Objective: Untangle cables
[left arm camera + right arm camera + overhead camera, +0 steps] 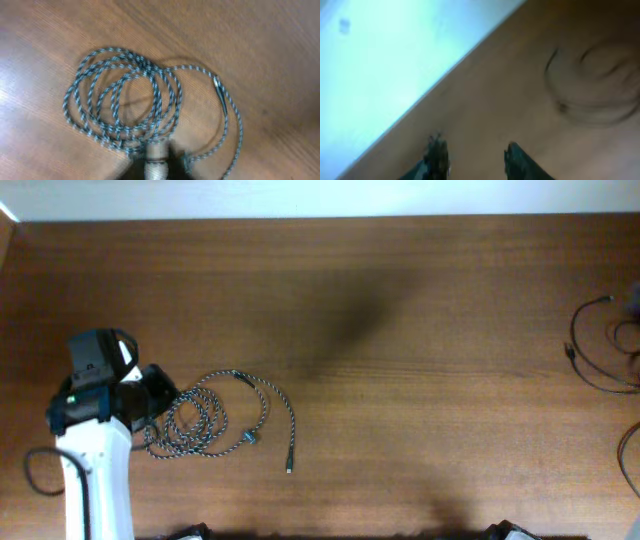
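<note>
A: What's there, biggest first?

B: A brown wooden table. On it, the white-cased left arm reaches up to a black-and-white speckled braided cord. The cord is wound in a loose coil of overlapping loops, and one tail trails out from the coil to a small metal plug. Thin plain black cords lie well apart from the coil, right across the table.

A: What could go wrong?

B: As I judge it, the loops cross each other, so a pull on one strand could cinch the coil into a knot rather than open it. A bite on several strands at once would drag the whole bundle. The plug could also catch if drawn through a loop.

A: And the pincers?

B: The left gripper sits at the coil's edge on the arm's side. Its wrist view shows the coil beyond its dark fingertips; its jaws are nearly closed, but I cannot tell whether they touch a strand. The right gripper is far from the coil. Its fingers are moderately parted with bare wood between them and hold nothing, and the black cords show blurred ahead.
</note>
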Robot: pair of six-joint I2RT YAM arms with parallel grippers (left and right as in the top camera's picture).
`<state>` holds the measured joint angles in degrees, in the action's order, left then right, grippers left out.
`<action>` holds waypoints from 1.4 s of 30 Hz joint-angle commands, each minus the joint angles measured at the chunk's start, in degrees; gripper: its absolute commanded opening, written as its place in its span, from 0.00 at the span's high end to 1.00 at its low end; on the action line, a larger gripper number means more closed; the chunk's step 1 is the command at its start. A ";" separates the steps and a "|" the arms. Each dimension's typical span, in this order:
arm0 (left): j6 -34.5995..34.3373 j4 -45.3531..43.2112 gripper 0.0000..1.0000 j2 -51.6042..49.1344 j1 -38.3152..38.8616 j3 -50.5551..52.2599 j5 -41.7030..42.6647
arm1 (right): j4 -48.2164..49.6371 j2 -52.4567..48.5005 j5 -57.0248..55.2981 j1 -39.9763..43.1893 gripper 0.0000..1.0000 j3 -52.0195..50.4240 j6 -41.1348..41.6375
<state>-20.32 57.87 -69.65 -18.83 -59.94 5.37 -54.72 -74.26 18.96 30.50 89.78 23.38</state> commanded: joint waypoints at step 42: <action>-11.10 -25.90 1.00 -24.79 37.90 -37.35 8.76 | -33.86 34.10 -8.57 -27.87 0.96 -1.49 -7.91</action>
<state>-31.07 32.36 -84.51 13.96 -86.65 14.11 -88.33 -43.44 13.87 3.05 88.25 15.64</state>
